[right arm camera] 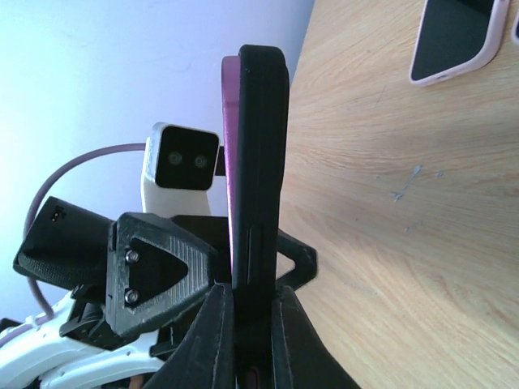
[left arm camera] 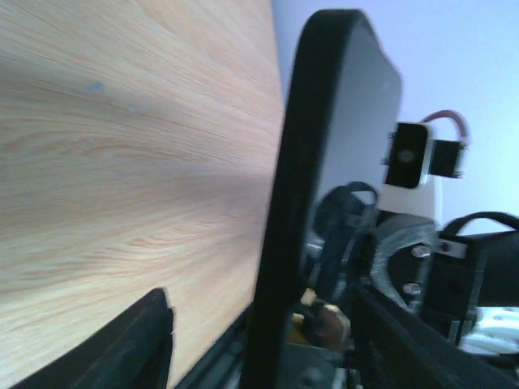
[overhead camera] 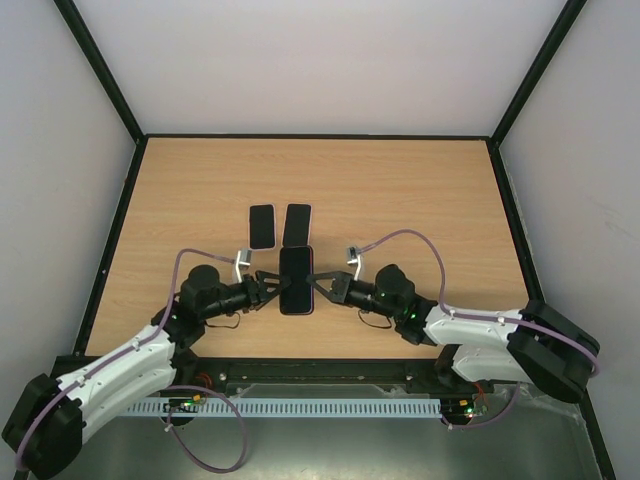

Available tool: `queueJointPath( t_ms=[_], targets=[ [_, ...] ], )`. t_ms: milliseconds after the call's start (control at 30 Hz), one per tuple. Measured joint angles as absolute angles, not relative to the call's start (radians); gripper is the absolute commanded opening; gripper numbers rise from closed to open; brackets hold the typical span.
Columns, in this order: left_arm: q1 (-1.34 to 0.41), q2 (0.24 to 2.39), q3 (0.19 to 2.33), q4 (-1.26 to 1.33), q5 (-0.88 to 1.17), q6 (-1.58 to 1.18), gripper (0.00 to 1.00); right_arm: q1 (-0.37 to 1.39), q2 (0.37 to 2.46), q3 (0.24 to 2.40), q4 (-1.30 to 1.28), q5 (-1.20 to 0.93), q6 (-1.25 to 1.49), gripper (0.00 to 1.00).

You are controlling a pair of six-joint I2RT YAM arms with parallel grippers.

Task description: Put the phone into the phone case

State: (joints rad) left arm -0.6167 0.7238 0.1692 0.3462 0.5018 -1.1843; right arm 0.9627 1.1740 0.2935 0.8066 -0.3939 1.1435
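Observation:
A purple-edged phone in a black case is held flat above the table between both arms. My right gripper (overhead camera: 320, 285) is shut on its right edge; in the right wrist view the fingers (right arm camera: 212, 340) pinch the black case (right arm camera: 259, 162), with the phone's purple edge (right arm camera: 229, 138) showing beside it. My left gripper (overhead camera: 272, 285) is open around the phone's left edge. In the left wrist view the phone (left arm camera: 284, 211) stands edge-on between the spread fingers (left arm camera: 138, 344), with gaps on both sides.
Two more dark phone-shaped items lie on the wooden table (overhead camera: 420, 200) just beyond: a white-rimmed one (overhead camera: 262, 226) and a pink-rimmed one (overhead camera: 297, 224), which also shows in the right wrist view (right arm camera: 454, 36). Black frame rails border the table.

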Motion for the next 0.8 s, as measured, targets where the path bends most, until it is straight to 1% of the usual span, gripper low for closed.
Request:
queueJointPath(
  t_ms=[100, 167, 200, 267, 300, 333, 400, 567, 600, 667, 800],
  targets=[
    [-0.617, 0.718, 0.169, 0.394, 0.54, -1.195, 0.36, 0.963, 1.177, 0.28, 0.842, -0.421, 1.163, 0.02],
    [-0.617, 0.722, 0.167, 0.436, 0.564, -1.201, 0.26, 0.963, 1.185, 0.275, 0.869, -0.439, 1.176, 0.02],
    [-0.617, 0.726, 0.165, 0.455, 0.572, -1.207, 0.23, 0.963, 1.188, 0.274, 0.879, -0.445, 1.18, 0.02],
    [-0.617, 0.733, 0.154, 0.493, 0.585, -1.221, 0.13, 0.963, 1.19, 0.272, 0.896, -0.453, 1.188, 0.06],
    [-0.616, 0.736, 0.147, 0.514, 0.592, -1.225, 0.07, 0.962, 1.19, 0.271, 0.896, -0.453, 1.191, 0.1],
    [-0.616, 0.736, 0.143, 0.53, 0.598, -1.229, 0.04, 0.96, 1.192, 0.269, 0.894, -0.452, 1.196, 0.13],
    [-0.616, 0.736, 0.14, 0.562, 0.607, -1.236, 0.03, 0.957, 1.192, 0.264, 0.896, -0.454, 1.201, 0.21],
    [-0.617, 0.736, 0.136, 0.566, 0.606, -1.238, 0.03, 0.958, 1.192, 0.26, 0.902, -0.49, 1.207, 0.52],
    [-0.617, 0.736, 0.135, 0.564, 0.603, -1.238, 0.03, 0.958, 1.192, 0.258, 0.903, -0.505, 1.201, 0.56],
    [-0.617, 0.736, 0.133, 0.562, 0.597, -1.237, 0.03, 0.958, 1.192, 0.257, 0.902, -0.529, 1.205, 0.6],
    [-0.617, 0.736, 0.133, 0.569, 0.59, -1.225, 0.03, 0.962, 1.193, 0.251, 0.899, -0.569, 1.213, 0.61]
  ],
)
